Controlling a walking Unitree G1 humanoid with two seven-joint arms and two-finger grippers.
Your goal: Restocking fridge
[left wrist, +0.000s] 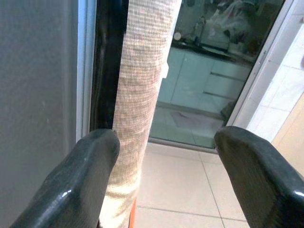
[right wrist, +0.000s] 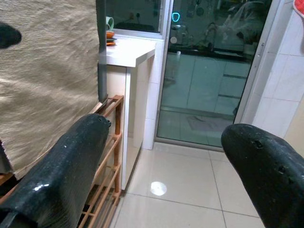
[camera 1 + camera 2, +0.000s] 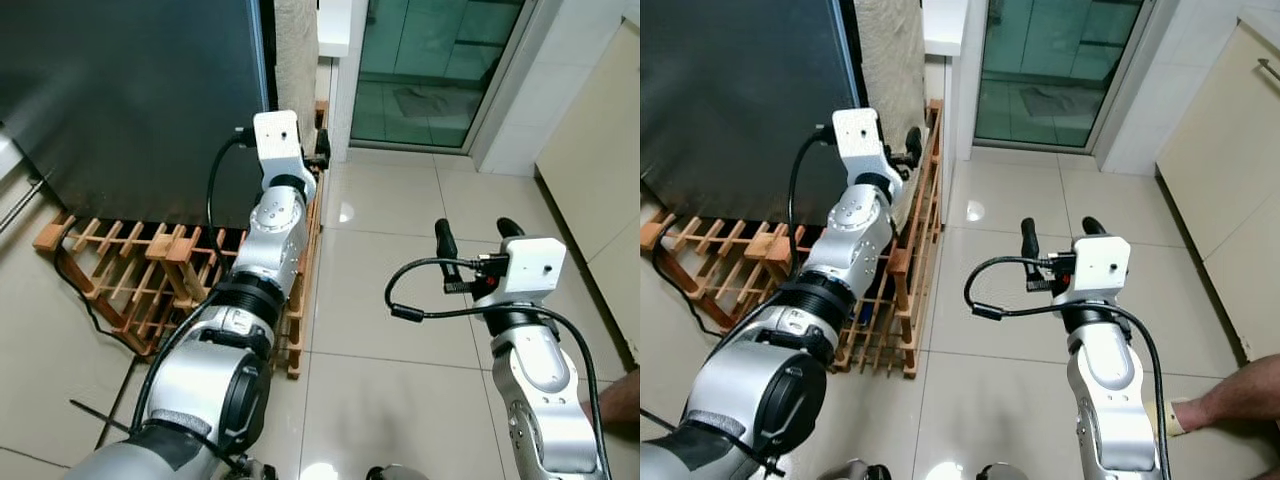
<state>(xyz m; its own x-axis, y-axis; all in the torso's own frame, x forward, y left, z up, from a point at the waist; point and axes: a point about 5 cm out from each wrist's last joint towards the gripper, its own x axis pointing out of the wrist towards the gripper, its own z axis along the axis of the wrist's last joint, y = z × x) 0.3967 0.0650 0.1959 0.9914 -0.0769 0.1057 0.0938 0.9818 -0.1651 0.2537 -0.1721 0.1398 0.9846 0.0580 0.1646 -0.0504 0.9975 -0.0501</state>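
Observation:
The fridge's dark grey door [image 3: 130, 100] stands at the upper left and looks closed. A beige woven panel [image 3: 295, 50] covers the fridge's right side. My left gripper [image 1: 164, 156] is raised at that right edge and open. One finger [image 1: 80, 180] lies by the black gap [image 1: 107, 71] between door and panel, the other finger [image 1: 256, 171] out over the floor. My right gripper [image 3: 478, 235] is open and holds nothing. It hangs over the tiled floor, to the right of the fridge.
A low wooden rack [image 3: 130, 270] lies along the fridge's foot, with a black cable [image 3: 80, 290] across it. A glass sliding door [image 3: 430, 70] is straight ahead, a white counter [image 2: 130, 50] beside the fridge, cream cabinets [image 3: 600, 150] on the right. A person's foot [image 3: 1230, 400] is at lower right.

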